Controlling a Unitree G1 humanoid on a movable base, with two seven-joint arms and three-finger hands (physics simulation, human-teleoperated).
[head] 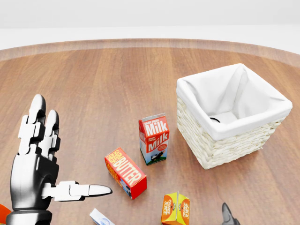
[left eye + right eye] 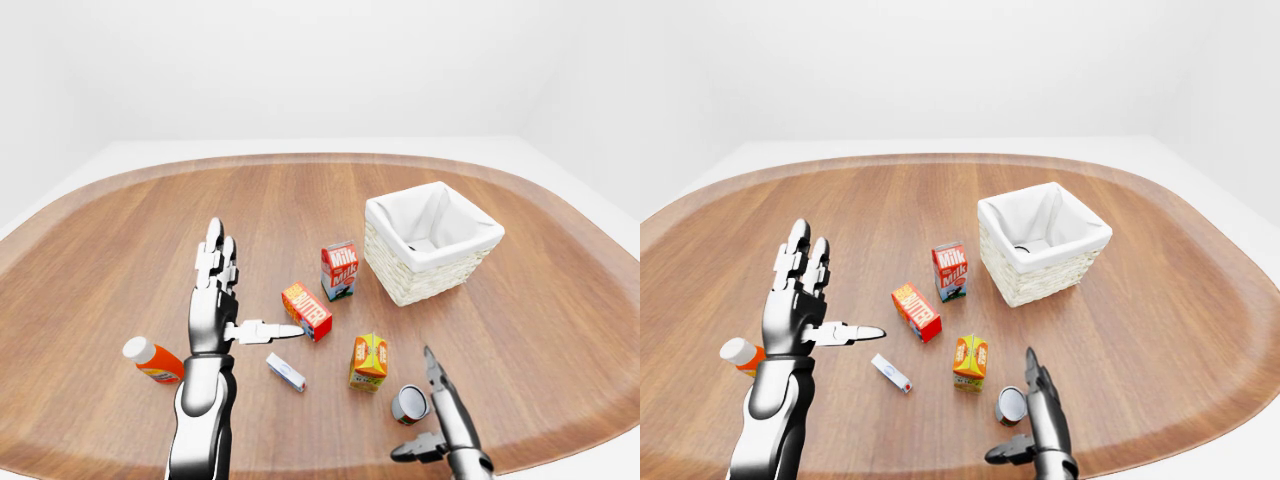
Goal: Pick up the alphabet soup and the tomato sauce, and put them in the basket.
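Observation:
A small can stands upright on the wooden table, near the bottom of the left-eye view, its silver end toward me; I cannot read its label. My right hand is open just to its right, fingers pointing up the view and thumb out, not closed on it. My left hand is raised and open, fingers straight up, thumb pointing at the butter box. The white-lined wicker basket stands at the right. A dark curved edge shows on its floor; what it belongs to I cannot tell.
A milk carton stands left of the basket, a red butter box below it. An orange juice carton stands beside the can. A small white-and-blue box and an orange bottle lie near my left arm.

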